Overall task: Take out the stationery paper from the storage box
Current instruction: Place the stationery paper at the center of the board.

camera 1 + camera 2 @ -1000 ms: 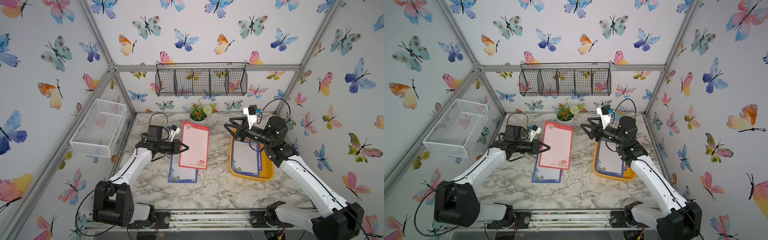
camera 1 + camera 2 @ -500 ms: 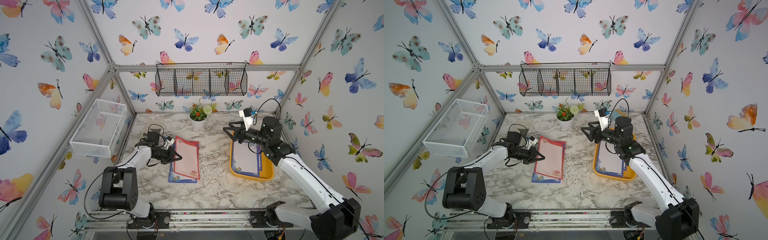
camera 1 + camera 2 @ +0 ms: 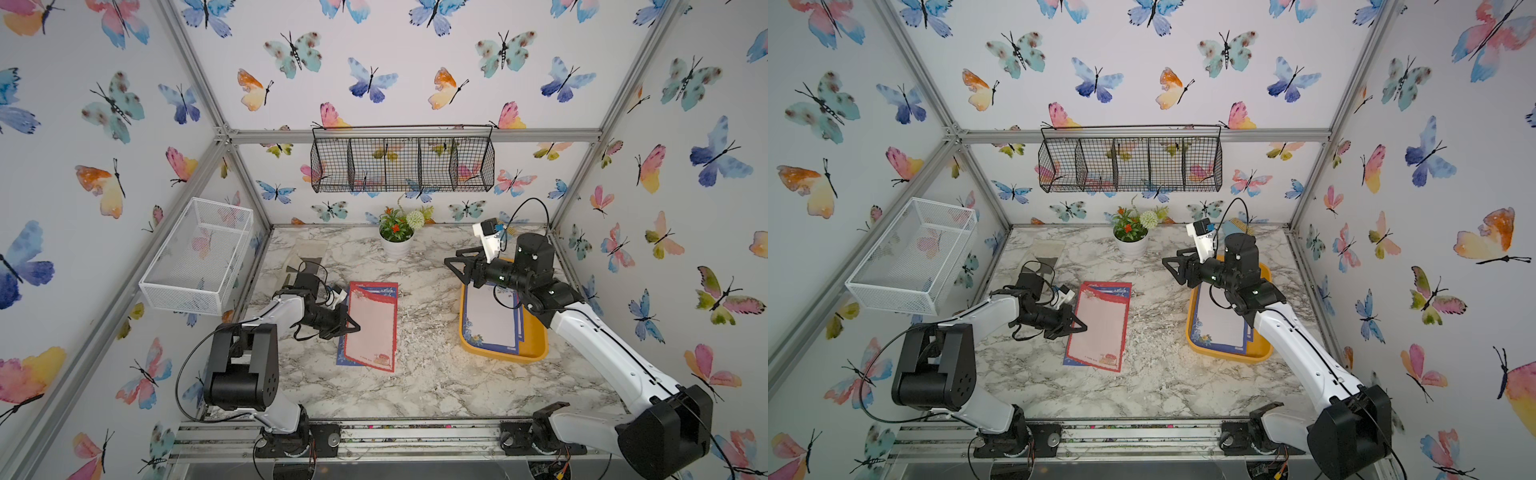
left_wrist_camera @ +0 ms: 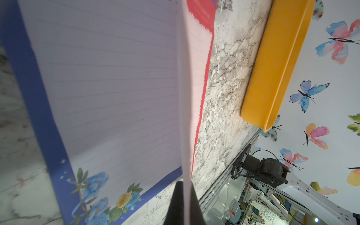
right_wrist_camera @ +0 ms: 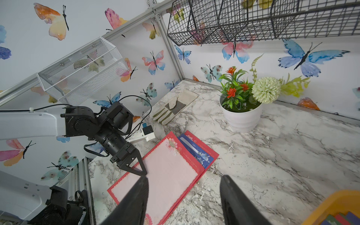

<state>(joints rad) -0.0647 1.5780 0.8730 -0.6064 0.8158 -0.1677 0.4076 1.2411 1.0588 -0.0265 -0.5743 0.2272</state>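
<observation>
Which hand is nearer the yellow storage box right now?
Right. The right hand hangs open by the storage box's far corner; the left hand is across the table, shut on the red-bordered sheet.

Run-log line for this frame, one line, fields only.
left gripper: shut on red-bordered sheet, over table pile | right gripper: open, empty, near storage box | blue-bordered sheet: in box

Stationery paper (image 3: pixel 372 328) lies stacked, perhaps three deep, left of the storage box (image 3: pixel 534 336).
</observation>
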